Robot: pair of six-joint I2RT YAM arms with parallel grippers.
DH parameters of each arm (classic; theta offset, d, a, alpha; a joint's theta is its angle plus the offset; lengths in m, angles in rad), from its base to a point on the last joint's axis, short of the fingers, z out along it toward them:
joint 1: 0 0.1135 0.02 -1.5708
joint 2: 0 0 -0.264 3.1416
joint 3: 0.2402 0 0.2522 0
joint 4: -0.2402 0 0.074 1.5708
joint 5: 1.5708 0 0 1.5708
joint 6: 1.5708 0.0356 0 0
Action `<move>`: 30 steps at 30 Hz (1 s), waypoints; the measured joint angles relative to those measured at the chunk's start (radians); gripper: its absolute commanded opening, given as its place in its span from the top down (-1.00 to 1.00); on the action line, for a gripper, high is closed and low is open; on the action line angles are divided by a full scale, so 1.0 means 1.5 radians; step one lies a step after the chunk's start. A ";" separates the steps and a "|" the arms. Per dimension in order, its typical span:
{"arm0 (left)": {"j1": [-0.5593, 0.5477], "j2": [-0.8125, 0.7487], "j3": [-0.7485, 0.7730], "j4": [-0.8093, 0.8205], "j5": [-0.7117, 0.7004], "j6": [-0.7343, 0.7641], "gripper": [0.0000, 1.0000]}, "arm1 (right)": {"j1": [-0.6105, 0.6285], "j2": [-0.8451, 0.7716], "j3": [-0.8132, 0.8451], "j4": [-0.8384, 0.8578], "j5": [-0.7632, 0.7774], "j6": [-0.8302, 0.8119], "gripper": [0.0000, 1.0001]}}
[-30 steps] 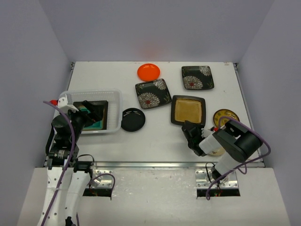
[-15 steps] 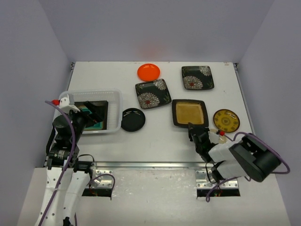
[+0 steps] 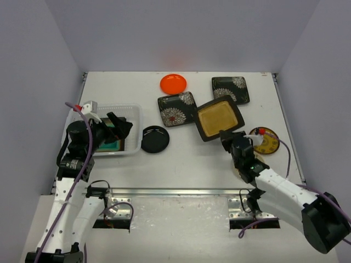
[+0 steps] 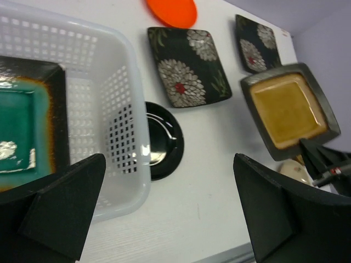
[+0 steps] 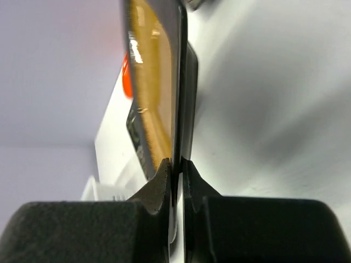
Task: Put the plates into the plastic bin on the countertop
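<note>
Pinching the amber plate (image 3: 218, 117) by its edge, the right gripper (image 3: 227, 135) has just raised it off the countertop (image 3: 186, 159), right of the plastic bin (image 3: 133, 107), ready to carry over; the left gripper (image 3: 119, 125) gapes above the bin.

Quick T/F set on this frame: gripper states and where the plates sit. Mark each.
1. The right gripper is shut on the amber square plate's edge. True.
2. The teal plate is outside the plastic bin. False: it lies inside it.
3. The black round plate is in the bin. False: it sits on the countertop, just outside the bin.
4. The left gripper is open, holding nothing. True.
</note>
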 measured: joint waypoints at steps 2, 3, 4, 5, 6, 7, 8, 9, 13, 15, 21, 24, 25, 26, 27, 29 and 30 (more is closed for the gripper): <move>0.000 0.039 0.024 0.009 0.048 0.002 -1.00 | -0.014 0.013 0.067 -0.057 -0.089 -0.088 1.00; 0.000 0.062 0.039 0.014 0.073 0.002 -1.00 | -0.025 0.035 0.116 -0.087 -0.153 -0.128 1.00; 0.000 0.084 0.053 0.020 0.098 0.003 -1.00 | -0.037 0.060 0.165 -0.114 -0.219 -0.166 1.00; 0.000 0.103 0.065 0.030 0.123 0.003 -1.00 | -0.047 0.092 0.216 -0.133 -0.286 -0.200 1.00; -0.001 0.123 0.073 0.040 0.144 0.004 -1.00 | -0.059 0.121 0.259 -0.144 -0.359 -0.228 1.00; -0.001 0.143 0.076 0.049 0.163 0.005 -1.00 | -0.072 0.151 0.299 -0.148 -0.441 -0.251 1.00; -0.001 0.161 0.076 0.053 0.180 0.005 -1.00 | -0.081 0.178 0.330 -0.145 -0.512 -0.268 1.00; -0.001 0.177 0.074 0.055 0.195 0.005 -1.00 | -0.087 0.198 0.352 -0.140 -0.570 -0.282 1.00; -0.001 0.210 0.040 0.067 0.255 0.002 -0.98 | -0.098 0.244 0.381 -0.112 -0.751 -0.310 1.00; -0.001 0.216 0.017 0.078 0.280 -0.001 -0.91 | -0.101 0.268 0.381 -0.091 -0.832 -0.305 1.00; -0.005 0.221 -0.033 0.147 0.353 -0.045 -0.42 | -0.103 0.325 0.376 0.027 -0.962 -0.239 1.00; -0.021 0.221 -0.045 0.188 0.372 -0.074 -0.15 | -0.104 0.328 0.372 0.075 -0.981 -0.212 1.00; -0.026 0.221 -0.048 0.202 0.376 -0.083 -0.10 | -0.104 0.328 0.372 0.088 -0.982 -0.206 1.00; -0.033 0.221 -0.051 0.215 0.381 -0.092 -0.09 | -0.105 0.328 0.370 0.101 -0.982 -0.201 1.00; -0.040 0.221 -0.056 0.230 0.385 -0.103 -0.08 | -0.105 0.328 0.367 0.112 -0.980 -0.195 1.00; -0.049 0.219 -0.070 0.259 0.385 -0.125 -0.09 | -0.106 0.328 0.358 0.132 -0.970 -0.184 1.00; -0.051 0.219 -0.078 0.268 0.384 -0.136 -0.12 | -0.107 0.329 0.352 0.139 -0.965 -0.178 1.00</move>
